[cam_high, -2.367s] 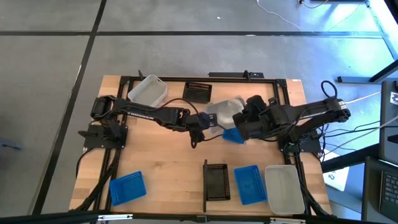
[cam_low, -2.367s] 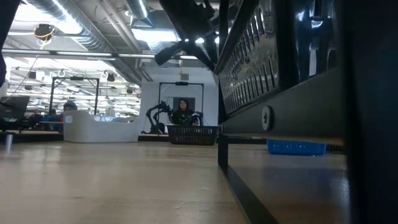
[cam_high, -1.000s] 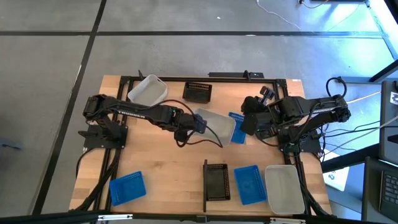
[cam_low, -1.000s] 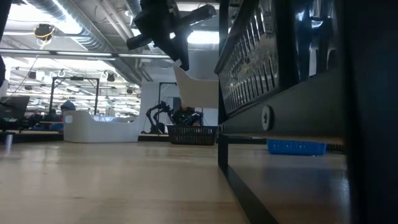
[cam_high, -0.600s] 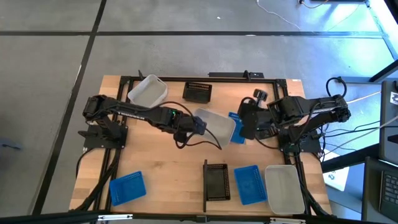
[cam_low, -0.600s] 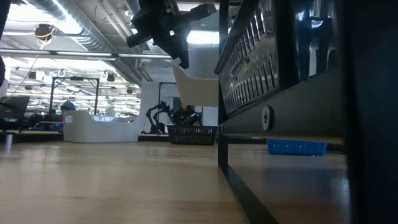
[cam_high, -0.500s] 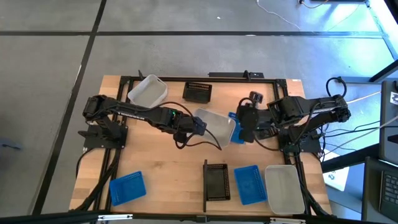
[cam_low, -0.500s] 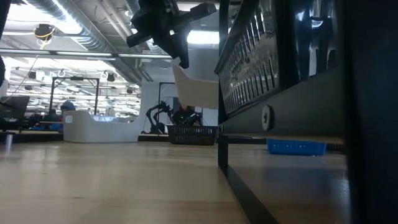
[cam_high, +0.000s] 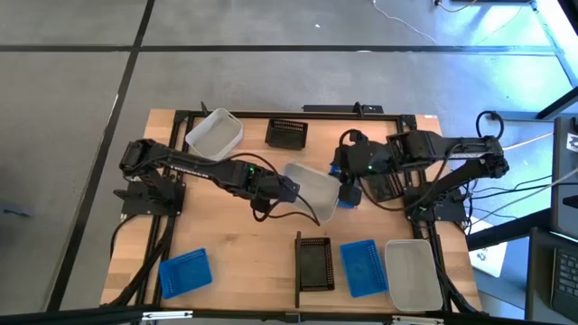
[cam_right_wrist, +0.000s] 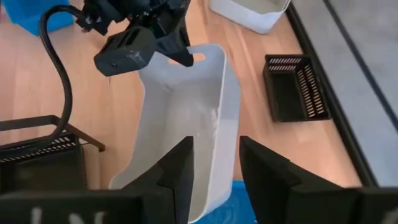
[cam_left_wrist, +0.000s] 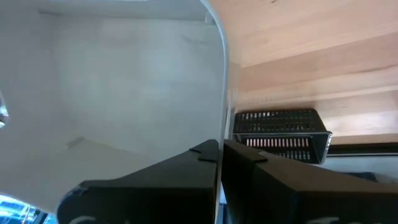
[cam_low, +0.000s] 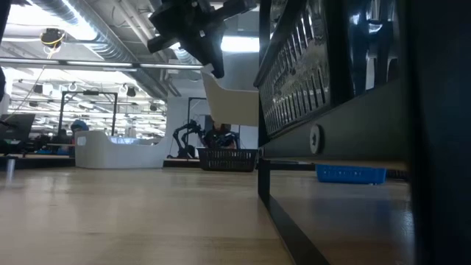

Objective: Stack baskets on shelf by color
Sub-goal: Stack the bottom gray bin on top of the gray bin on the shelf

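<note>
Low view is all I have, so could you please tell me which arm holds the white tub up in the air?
Observer: The left hand does. It is shut on the rim of the white tub.
Operator: Thank you. Where is the other arm?
Observer: The right hand is at the tub's opposite end. It is open, with its fingers still above the tub.
Operator: Is anything below the tub?
Observer: A blue tub lies under that end, just past the right hand.
</note>
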Robot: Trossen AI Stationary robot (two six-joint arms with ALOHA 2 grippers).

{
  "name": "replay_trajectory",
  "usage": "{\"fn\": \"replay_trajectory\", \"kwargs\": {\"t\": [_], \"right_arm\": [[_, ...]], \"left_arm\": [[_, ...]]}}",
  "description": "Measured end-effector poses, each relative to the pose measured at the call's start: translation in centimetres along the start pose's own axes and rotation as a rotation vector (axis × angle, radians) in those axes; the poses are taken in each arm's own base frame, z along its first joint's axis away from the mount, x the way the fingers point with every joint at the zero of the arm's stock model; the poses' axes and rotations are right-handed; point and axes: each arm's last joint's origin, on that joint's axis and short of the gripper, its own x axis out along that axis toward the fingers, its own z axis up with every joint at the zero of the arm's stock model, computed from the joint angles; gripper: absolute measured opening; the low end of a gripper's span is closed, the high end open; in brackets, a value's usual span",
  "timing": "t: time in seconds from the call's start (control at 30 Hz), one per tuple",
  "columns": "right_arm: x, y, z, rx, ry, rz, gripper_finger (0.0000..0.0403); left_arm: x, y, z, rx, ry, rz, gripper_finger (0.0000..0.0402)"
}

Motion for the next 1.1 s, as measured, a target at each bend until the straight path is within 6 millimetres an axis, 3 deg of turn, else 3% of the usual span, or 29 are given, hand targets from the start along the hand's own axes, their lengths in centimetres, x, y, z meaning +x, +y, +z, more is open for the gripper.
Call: {"fn": "replay_trajectory", "kwargs": {"t": [0.23, 0.7, 1.1], "right_arm": [[2.7, 0.3, 0.3, -0.028, 0.081, 0.034, 0.0126], [8.3, -0.1, 0.4, -0.056, 0.217, -0.060, 0.0126], [9.9, -1.1, 0.4, -0.076, 0.258, -0.095, 0.0126]], "left_arm": [[0.0, 0.0, 0.0, -0.010, 0.004, 0.001, 0.0000], [0.0, 0.1, -0.1, -0.019, 0.017, 0.008, 0.0000], [0.0, 0.1, -0.1, -0.049, 0.016, 0.008, 0.0000]]}}
